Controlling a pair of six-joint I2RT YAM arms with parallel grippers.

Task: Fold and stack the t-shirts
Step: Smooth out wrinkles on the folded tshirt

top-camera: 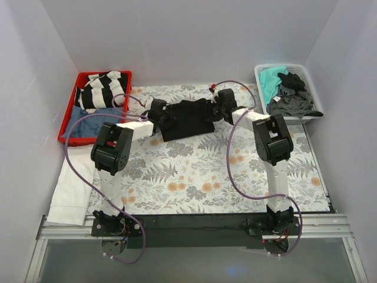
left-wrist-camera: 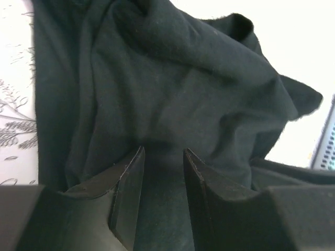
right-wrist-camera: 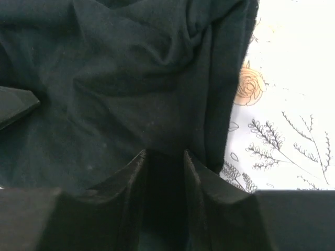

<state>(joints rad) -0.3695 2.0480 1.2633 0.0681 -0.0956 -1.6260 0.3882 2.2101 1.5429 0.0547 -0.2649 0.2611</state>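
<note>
The black t-shirt (top-camera: 187,119) lies bunched in a rough rectangle at the back middle of the floral table cover. My left gripper (top-camera: 166,118) is at its left end and my right gripper (top-camera: 215,109) at its right end. In the left wrist view the black cloth (left-wrist-camera: 172,78) fills the narrow gap between the fingers of the left gripper (left-wrist-camera: 163,151). In the right wrist view the shirt (right-wrist-camera: 115,78) also runs between the near-closed fingers of the right gripper (right-wrist-camera: 164,152). A teal shirt (top-camera: 271,79) and a dark grey shirt (top-camera: 294,100) lie in the white bin.
A white bin (top-camera: 311,73) stands at the back right. A red bin (top-camera: 66,134) at the back left holds striped and blue cloth. A white folded cloth (top-camera: 70,186) lies off the left edge of the floral cover (top-camera: 200,177).
</note>
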